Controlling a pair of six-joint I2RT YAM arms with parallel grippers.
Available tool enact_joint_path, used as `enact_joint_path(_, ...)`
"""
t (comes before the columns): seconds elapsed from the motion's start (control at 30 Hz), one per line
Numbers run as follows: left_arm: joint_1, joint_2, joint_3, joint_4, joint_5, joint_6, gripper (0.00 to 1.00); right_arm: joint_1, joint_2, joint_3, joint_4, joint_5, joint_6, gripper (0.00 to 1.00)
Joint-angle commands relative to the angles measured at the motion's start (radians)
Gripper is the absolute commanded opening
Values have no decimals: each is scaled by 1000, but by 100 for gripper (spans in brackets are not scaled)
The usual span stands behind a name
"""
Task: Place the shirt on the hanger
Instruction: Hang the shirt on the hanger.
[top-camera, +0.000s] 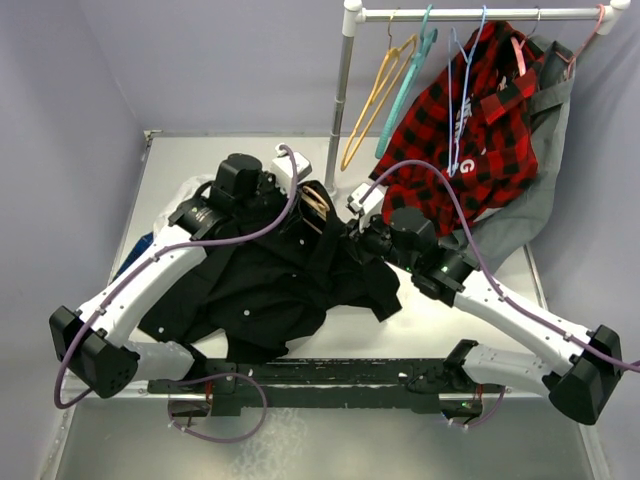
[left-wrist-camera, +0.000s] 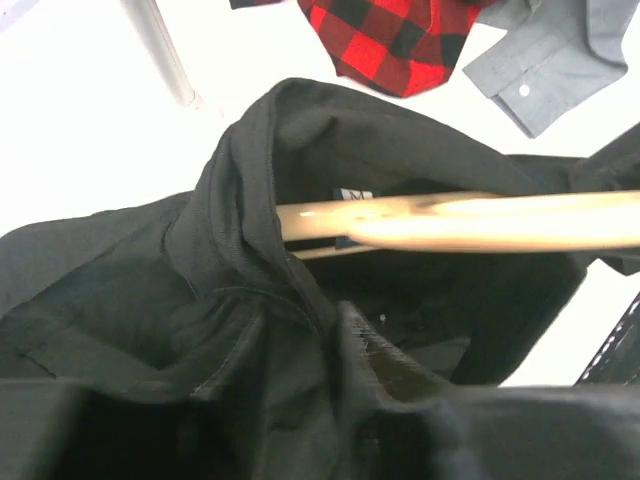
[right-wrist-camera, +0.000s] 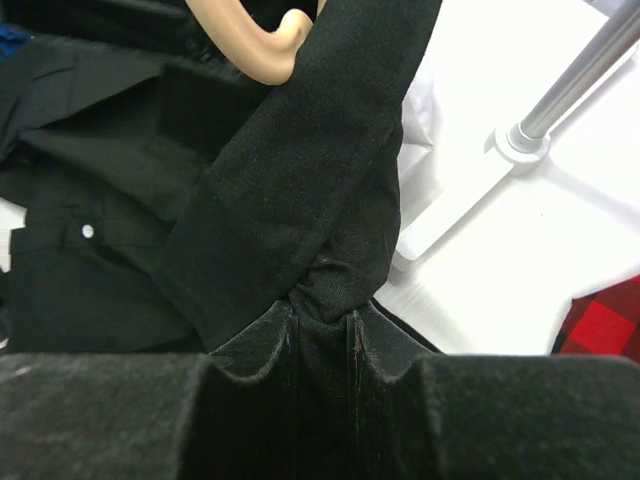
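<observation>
Holding black shirt (top-camera: 270, 290) clamped in my right gripper, left gripper (left-wrist-camera: 300, 325) closing on it; wooden hanger (left-wrist-camera: 480, 220) crosswise inside collar (left-wrist-camera: 245, 180), just ahead of left.

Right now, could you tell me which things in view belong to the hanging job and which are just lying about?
Part of the job: black shirt, wooden hanger, left gripper, right gripper, the right pinching the shirt, the left closing on it.
Just lying about: red plaid shirt, grey shirt, yellow hanger, teal hanger, rack pole.
</observation>
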Motion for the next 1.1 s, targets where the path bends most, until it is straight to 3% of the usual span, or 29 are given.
enact_joint_path(0.0, 2, -11, 23, 88, -21, 46, 22, -5, -60, -15, 117, -50, 17, 0)
enact_joint_path(0.07, 12, -31, 26, 99, -18, 79, 0, -5, -66, -24, 115, -67, 16, 0)
enact_joint_path(0.17, 119, -75, 10, 137, 117, 104, 0, -4, -86, -40, 112, -83, 10, 0)
enact_joint_path(0.37, 422, -73, 18, 123, 769, 182, 0, -4, -115, -59, 73, -148, -11, 0)
enact_joint_path(0.47, 445, 8, 87, -86, 1023, 306, 0, -5, -125, -64, 51, -190, -26, 0)
enact_joint_path(0.57, 445, 121, 168, -405, 1217, 606, 0, -5, -141, -69, 35, -216, -47, 0)
enact_joint_path(0.63, 445, 198, 223, -674, 1285, 858, 0, -5, -154, -72, 33, -229, -57, 0)
enact_joint_path(0.7, 443, 280, 280, -971, 1326, 1152, 14, -5, -162, -72, 30, -229, -62, 0)
enact_joint_path(0.83, 410, 318, 264, -1001, 1326, 1153, 24, -5, -166, -66, 23, -224, -84, 0)
enact_joint_path(0.93, 406, 310, 238, -1001, 1319, 1170, 15, -5, -183, -73, 26, -242, -107, 0)
enact_joint_path(1.07, 407, 314, 255, -1001, 1312, 1156, 16, -5, -191, -72, -4, -227, -135, 0)
